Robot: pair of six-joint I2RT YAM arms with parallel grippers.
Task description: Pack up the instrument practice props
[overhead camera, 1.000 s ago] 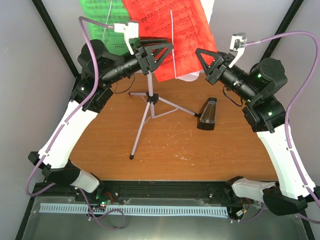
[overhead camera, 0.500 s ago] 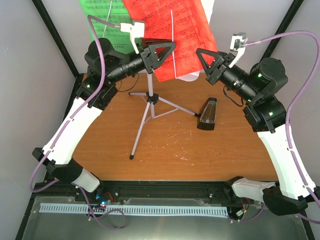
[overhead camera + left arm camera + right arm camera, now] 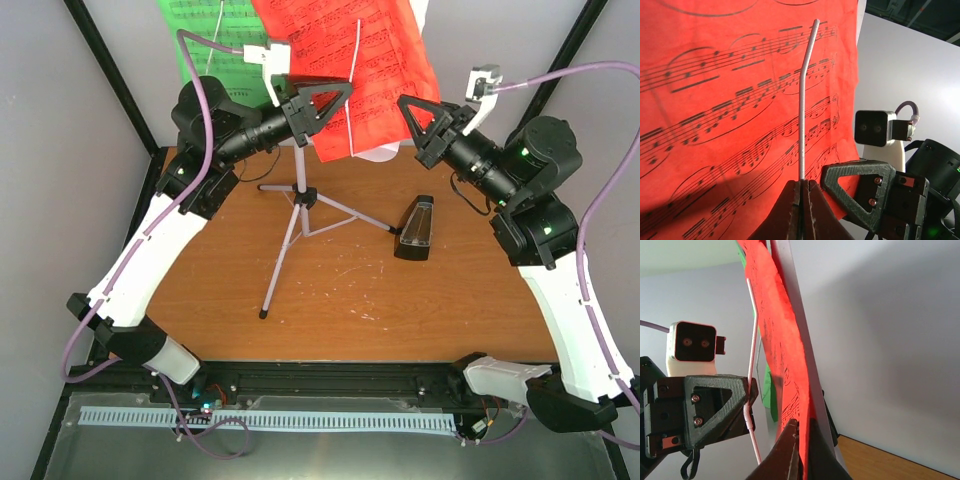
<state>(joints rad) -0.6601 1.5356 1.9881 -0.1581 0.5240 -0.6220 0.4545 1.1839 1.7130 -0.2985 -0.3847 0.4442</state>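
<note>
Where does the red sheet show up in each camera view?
Top external: the red sheet is at top centre, above the table.
Left wrist: the sheet fills the left two thirds of the picture.
Right wrist: the sheet is seen nearly edge-on, a red strip running from the top to bottom centre.
Shared landmark: the thin wire standing in front of the sheet.

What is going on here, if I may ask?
Two robot arms are working at the music stand. The left arm's fingers are shut on the wire page holder over the red music sheet, while the right arm's fingers look pinched on that sheet's right edge. The green sheet is on the stand, the metronome on the table.
</note>
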